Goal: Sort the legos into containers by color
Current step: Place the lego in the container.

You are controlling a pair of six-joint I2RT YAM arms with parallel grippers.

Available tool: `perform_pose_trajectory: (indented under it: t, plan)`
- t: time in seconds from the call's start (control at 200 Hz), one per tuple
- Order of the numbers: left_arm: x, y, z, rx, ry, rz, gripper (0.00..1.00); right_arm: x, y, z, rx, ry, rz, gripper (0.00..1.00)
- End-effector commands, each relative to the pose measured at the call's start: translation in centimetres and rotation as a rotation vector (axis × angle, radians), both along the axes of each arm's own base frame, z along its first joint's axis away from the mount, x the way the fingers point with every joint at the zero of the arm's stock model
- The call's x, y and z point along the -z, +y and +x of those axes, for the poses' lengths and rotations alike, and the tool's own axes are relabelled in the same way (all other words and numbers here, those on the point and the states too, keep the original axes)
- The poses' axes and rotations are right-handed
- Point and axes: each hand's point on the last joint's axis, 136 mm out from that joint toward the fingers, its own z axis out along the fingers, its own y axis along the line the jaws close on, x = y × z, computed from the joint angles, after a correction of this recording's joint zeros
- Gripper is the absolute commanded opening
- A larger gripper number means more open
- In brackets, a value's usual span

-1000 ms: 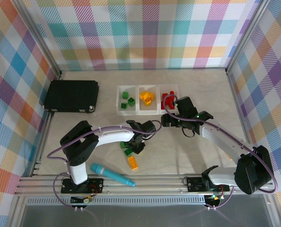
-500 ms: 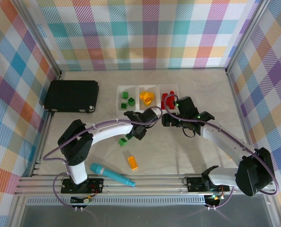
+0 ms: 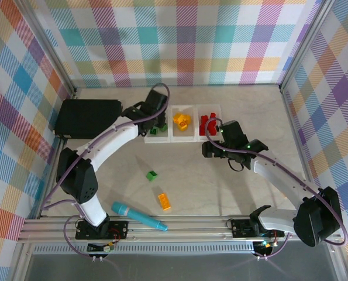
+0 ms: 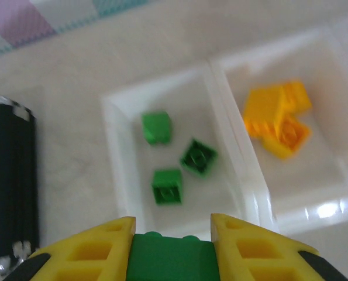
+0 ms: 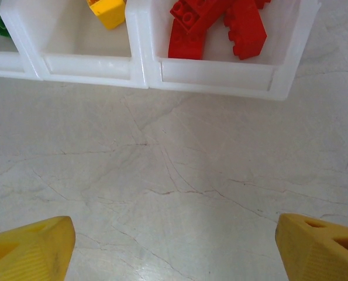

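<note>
Green load: the held green brick [image 4: 172, 260] sits between the yellow fingers [image 4: 92, 253] of the left gripper [image 4: 172, 236], whose jaws are closed to the brick's width. The hold looks square.
Ahead of left jaws: the green container [image 4: 110, 164] lies directly beyond the fingertips, and the held green brick is over its near wall, not yet let go.
Contents, green container: three sorted green bricks [image 4: 166, 186] lie apart from one another on the floor.
Ahead-right of left jaws: the yellow container [image 4: 314, 175] adjoins the green one and holds a touching cluster of yellow bricks [image 4: 277, 117].
Left of left jaws: the black case [image 4: 7, 175] stands apart from the containers.
Right gripper [image 5: 174, 243]: jaws are spread wide with nothing between them, over bare table [image 5: 179, 175].
Ahead of right jaws: the red container [image 5: 217, 75] lies just beyond the fingertips with red bricks [image 5: 220, 20] inside.
Behind both jaws: a loose green brick [image 3: 152, 175] and an orange brick [image 3: 164, 201] lie on the open table toward the arm bases. The teal marker [image 3: 138, 215] lies further back and is not part of the sort.
Progress: judged mostly complete, with all three containers stocked by colour.
Outstanding: release of the held green brick, then pickup and placement of the two loose bricks. No loose red brick is seen.
</note>
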Motion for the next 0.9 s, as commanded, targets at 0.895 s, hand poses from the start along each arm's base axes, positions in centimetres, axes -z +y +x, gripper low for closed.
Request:
perform_pose_trajectory:
  t: [0.895]
  plan:
    - [6.3,-1.4,13.0,-0.233,-0.277,-0.390,0.26,0.3,-2.4,-2.7,0.031,-0.005,-0.016,0.90]
